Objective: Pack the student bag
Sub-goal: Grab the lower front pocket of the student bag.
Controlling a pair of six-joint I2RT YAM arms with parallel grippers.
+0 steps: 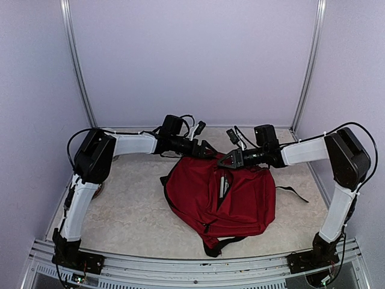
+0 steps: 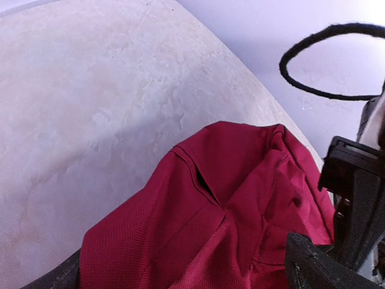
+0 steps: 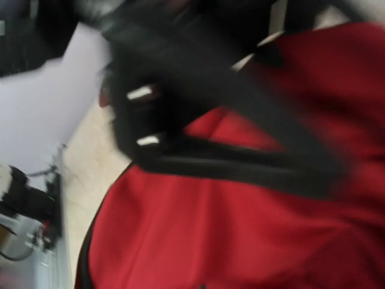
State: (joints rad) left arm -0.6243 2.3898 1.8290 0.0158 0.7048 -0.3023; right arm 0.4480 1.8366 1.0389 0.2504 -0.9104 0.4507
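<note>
Bench (image 1: pixel 132 211): we are seeing it pale, mottled, between lilac walls (image 1: pixel 192 60).
Student bag (image 1: pixel 240 198): lying centre-right, zip gaping.
Left hand (image 1: pixel 203 148): standing wide at the bag's upper-left edge.
Right hand (image 1: pixel 230 160): sitting closed at the bag's top; grip unclear.

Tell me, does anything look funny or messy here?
The student bag lies slumped and crumpled on the table, its zipper gaping open, one black strap trailing out sideways. Nothing looks spilled or broken.

Dark-red student bag (image 1: pixel 240 201) lies flat mid-table; front pocket unzipped.
</note>
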